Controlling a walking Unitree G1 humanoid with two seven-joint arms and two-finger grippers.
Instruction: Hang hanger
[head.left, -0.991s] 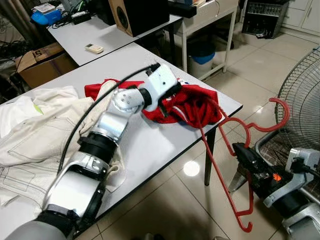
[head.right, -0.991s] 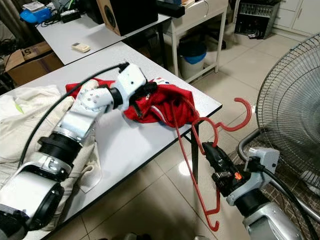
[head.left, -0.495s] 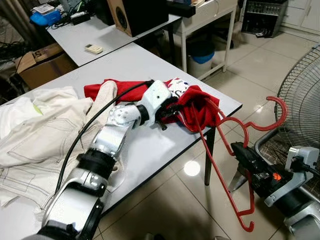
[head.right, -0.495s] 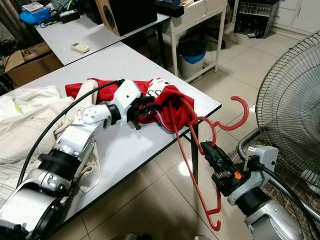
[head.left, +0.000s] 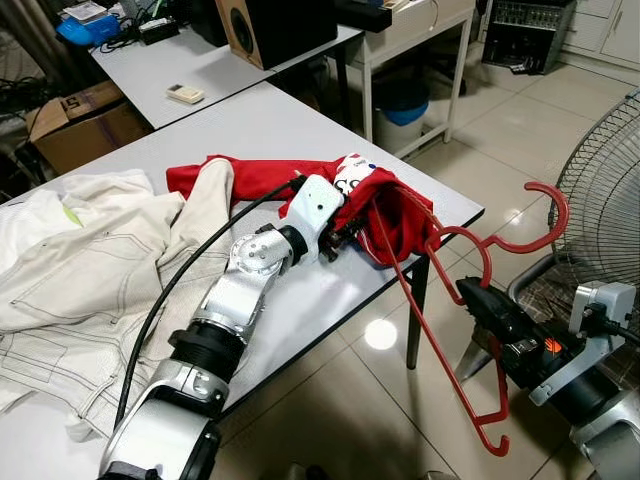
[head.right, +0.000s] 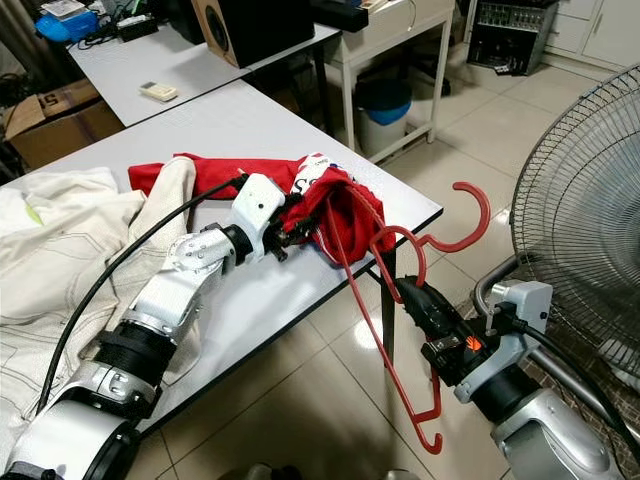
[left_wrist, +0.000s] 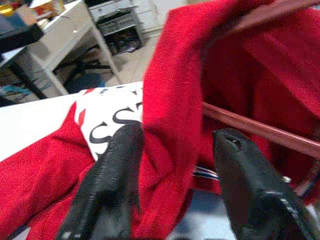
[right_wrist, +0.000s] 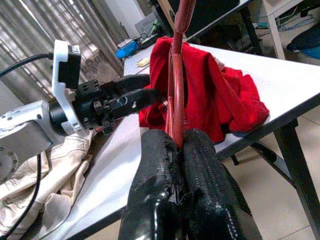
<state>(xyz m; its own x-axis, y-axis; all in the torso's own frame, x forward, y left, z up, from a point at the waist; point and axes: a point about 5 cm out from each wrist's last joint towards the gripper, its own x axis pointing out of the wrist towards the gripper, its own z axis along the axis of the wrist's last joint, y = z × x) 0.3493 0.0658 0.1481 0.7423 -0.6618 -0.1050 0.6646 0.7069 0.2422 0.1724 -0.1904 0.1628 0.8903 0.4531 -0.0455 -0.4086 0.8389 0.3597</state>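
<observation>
A red garment (head.left: 250, 175) with a white printed patch lies bunched at the near right corner of the white table (head.left: 260, 120). My left gripper (head.left: 343, 238) reaches into its folds; in the left wrist view a thick fold of red cloth (left_wrist: 170, 115) sits between the two black fingers (left_wrist: 112, 180). A red plastic hanger (head.left: 455, 250) hangs off the table edge, one arm running up into the garment and its hook (head.left: 548, 212) pointing right. My right gripper (head.left: 472, 298) is shut on the hanger's bar (right_wrist: 175, 75), below the table's corner.
Cream clothes (head.left: 80, 260) cover the table's left side. A standing fan (head.left: 605, 190) is close on the right, behind the hanger's hook. A second table (head.left: 190, 60) with a speaker (head.left: 280, 30) stands behind, with a cardboard box (head.left: 75, 125) at left. Tiled floor lies below.
My left gripper has moved down a little at the red cloth. The right gripper has kept hold of the hanger, whose arm now sits deeper in the garment.
</observation>
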